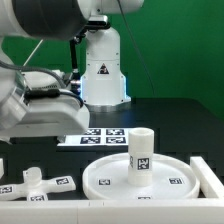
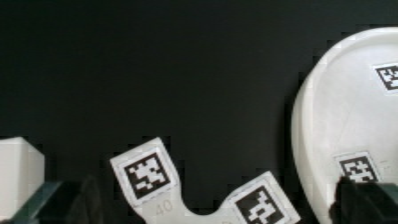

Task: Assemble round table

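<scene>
One cross-shaped foot (image 2: pixel 151 178), lying between the wide-open, empty jaws of the gripper (image 2: pixel 205 208); round disc (image 2: pixel 347 110) nearby, cut off at frame edge; fingertips dark, blurred.

The marker board (image 1: pixel 84 139) was seen lying flat on the black table (image 1: pixel 180 125), towards its rear, with its square tags turned upward. A plain green backdrop (image 1: pixel 170 50) was seen behind the table.
</scene>
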Robot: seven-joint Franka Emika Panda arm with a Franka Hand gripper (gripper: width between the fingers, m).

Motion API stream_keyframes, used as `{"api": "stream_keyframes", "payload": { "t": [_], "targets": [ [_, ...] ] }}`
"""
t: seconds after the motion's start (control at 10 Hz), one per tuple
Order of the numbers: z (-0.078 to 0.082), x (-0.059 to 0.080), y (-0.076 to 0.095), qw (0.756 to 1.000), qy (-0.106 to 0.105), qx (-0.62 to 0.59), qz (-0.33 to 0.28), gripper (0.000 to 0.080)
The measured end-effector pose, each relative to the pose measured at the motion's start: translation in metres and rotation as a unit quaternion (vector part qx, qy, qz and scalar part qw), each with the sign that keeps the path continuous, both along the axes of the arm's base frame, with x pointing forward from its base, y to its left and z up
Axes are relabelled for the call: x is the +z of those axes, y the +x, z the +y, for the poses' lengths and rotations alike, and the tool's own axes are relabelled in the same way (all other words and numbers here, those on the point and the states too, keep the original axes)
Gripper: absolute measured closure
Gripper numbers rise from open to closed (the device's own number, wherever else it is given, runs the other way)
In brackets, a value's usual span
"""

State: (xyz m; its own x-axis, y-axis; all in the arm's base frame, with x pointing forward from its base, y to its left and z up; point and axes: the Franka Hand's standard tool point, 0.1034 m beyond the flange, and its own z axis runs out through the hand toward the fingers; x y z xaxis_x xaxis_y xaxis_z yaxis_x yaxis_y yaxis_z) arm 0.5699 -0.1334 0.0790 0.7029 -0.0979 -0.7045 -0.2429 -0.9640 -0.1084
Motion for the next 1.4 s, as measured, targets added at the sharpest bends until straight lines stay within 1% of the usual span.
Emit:
{"api": "stream_keyframes", "payload": {
  "t": [0.2, 0.3, 0.4, 0.6, 0.7, 1.1, 1.2, 1.3, 1.4],
  "targets": [
    [-0.002, -0.002, -0.001, 1.0, 0.0, -0.001, 0.001, 0.015],
    [-0.007, -0.01, -0.007, 1.0, 0.001, -0.009, 0.023, 0.015],
    [-0.013, -0.023, -0.002, 1.0, -0.005, -0.008, 0.019, 0.015],
    [-0.01, -0.025, -0.003, 1.0, -0.009, -0.011, 0.006, 0.015],
    [-0.011, -0.025, -0.005, 1.0, -0.009, -0.016, 0.003, 0.015],
    [-0.013, -0.027, -0.007, 1.0, -0.009, -0.016, 0.005, 0.015],
    [-0.015, -0.032, -0.01, 0.999, -0.011, -0.028, 0.021, 0.015],
    [-0.019, -0.04, -0.004, 0.999, -0.015, -0.033, 0.015, 0.015],
    [-0.017, -0.04, 0.003, 0.999, -0.02, -0.032, -0.003, 0.015]
  ]
}}
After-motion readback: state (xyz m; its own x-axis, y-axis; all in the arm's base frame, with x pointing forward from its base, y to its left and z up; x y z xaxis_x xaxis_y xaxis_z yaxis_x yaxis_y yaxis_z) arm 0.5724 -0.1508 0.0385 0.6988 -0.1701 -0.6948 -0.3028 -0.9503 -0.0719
